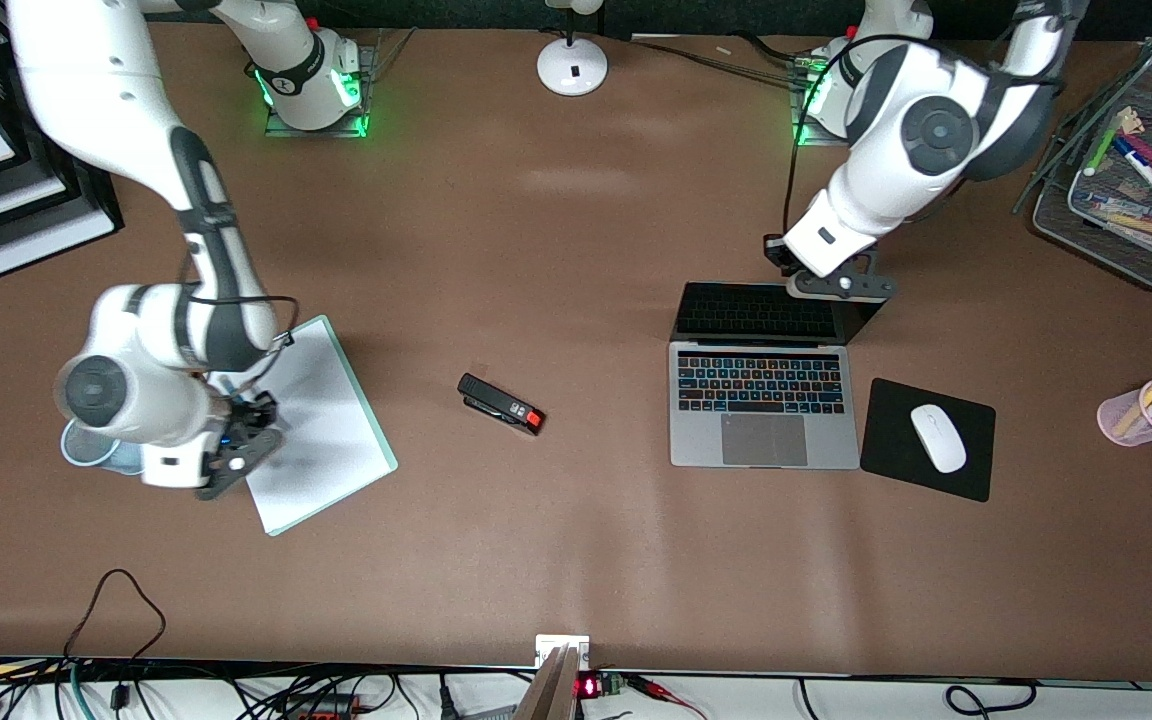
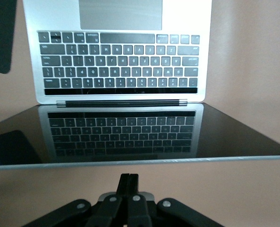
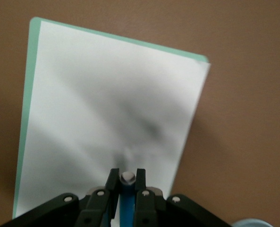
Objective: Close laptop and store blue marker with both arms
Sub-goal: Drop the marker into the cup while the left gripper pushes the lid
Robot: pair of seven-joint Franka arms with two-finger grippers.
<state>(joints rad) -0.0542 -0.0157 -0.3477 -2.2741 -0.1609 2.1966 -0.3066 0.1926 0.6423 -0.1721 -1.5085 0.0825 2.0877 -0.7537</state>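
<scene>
Black fingers of the right claw [image 3: 126, 182] pinch the blue marker [image 3: 126, 203] over the white paper [image 1: 321, 420], well in from the desk [image 1: 576, 560] edge. The left claw [image 2: 129, 182] is shut tight, empty, just above the open laptop's [image 1: 761, 400] screen edge.

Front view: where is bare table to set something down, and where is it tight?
Bare patches: between the stapler and the laptop; the strip nearer the camera than the clipboard, laptop and mouse pad; between mouse pad and pink cup. Crowded: around the wire tray, and at the clipboard under the right tool.
</scene>
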